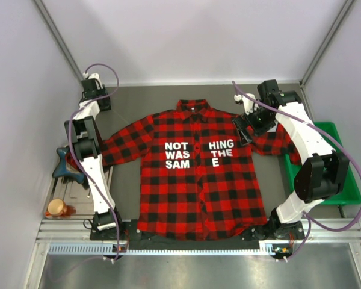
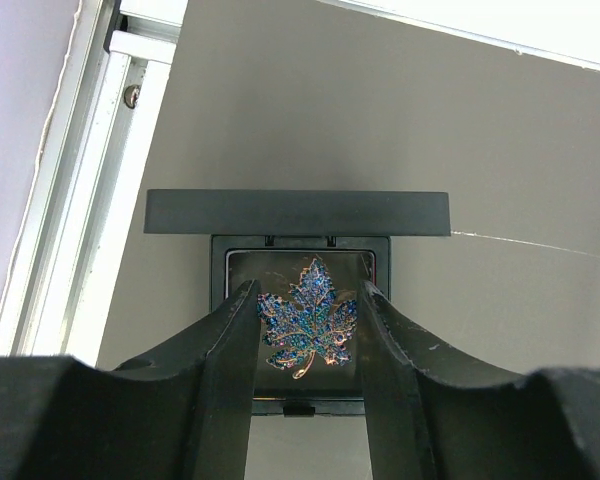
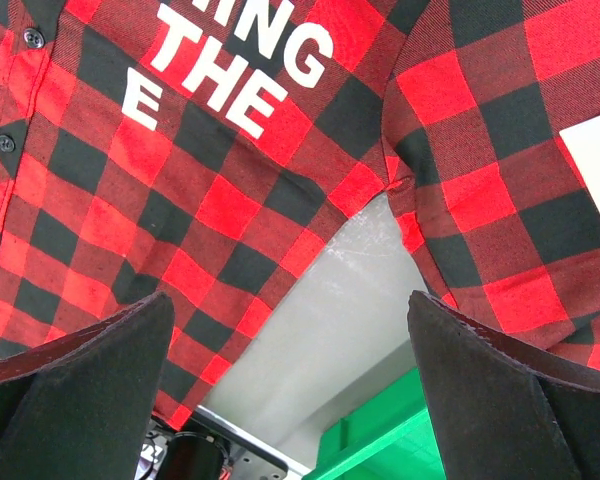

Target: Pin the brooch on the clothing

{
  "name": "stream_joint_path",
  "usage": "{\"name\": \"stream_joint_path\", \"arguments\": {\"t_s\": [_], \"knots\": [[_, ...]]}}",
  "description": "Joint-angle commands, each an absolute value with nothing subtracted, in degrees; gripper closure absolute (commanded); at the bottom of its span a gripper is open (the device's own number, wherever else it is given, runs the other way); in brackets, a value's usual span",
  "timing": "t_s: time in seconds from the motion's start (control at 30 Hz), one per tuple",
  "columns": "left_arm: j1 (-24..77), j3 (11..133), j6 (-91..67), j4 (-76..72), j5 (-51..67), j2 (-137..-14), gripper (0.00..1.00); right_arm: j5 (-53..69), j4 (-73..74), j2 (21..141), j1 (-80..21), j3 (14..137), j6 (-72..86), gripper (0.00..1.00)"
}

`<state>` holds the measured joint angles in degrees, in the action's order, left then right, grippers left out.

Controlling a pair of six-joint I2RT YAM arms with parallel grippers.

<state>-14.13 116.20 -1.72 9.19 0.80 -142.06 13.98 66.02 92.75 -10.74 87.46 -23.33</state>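
Observation:
The brooch (image 2: 310, 320) is a glittering blue-green maple leaf with gold edging. It lies flat in a small open black box (image 2: 220, 270) whose lid (image 2: 296, 212) stands up behind it. My left gripper (image 2: 307, 292) hangs over the box at the table's far left (image 1: 91, 83). Its jaws are partly open, one finger on each side of the leaf and close to its tips. The clothing (image 1: 195, 180), a red-and-black plaid shirt with white lettering, lies spread flat in the middle. My right gripper (image 1: 245, 129) hovers wide open above the shirt's right armpit (image 3: 230, 210) and holds nothing.
A green bin (image 1: 325, 162) sits at the right edge, partly under the right arm. A dark blue object (image 1: 66, 162) and a round orange-brown object (image 1: 57, 208) lie at the near left. An aluminium rail (image 2: 90, 230) runs beside the box.

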Motion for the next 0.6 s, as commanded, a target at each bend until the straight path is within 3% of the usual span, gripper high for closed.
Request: {"name": "stream_joint_path", "arguments": {"t_s": [0.0,0.57], "knots": [[-14.76,112.33,-0.97,7.3,0.88,-138.08,0.65,14.15,66.45,92.46,-10.55,89.3,-23.82,0.01],[-14.77,104.59,1.05,1.14,-1.06,-129.29,0.72,14.94,66.36,92.55,-10.55,89.82,-24.96,0.01]]}}
